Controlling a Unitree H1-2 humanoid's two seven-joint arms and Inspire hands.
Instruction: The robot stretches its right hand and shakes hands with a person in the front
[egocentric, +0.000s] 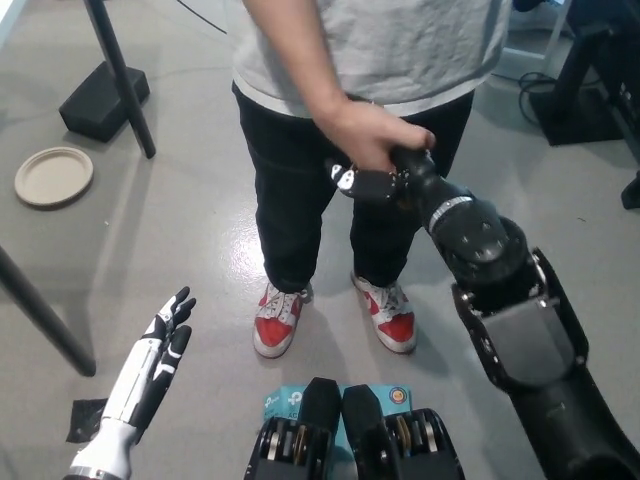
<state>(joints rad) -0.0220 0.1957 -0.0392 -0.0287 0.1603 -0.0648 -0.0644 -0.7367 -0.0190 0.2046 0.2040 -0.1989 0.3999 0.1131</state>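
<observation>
The reach is done and the shake is under way. The black right hand is stretched forward, and the person's hand wraps over it from above, clasping it. The robot's fingers are mostly covered, so whether they curl around the person's hand cannot be told. What seems left is letting go and pulling back. The white left hand rests low, spread and empty.

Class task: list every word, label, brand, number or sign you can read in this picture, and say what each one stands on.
No text reads clearly.
Teal card on the floor at the bottom: white print, too blurred to read.
Round orange badge on the same card: too small to read.
Person's grey shirt and red shoes: no lettering visible.
</observation>
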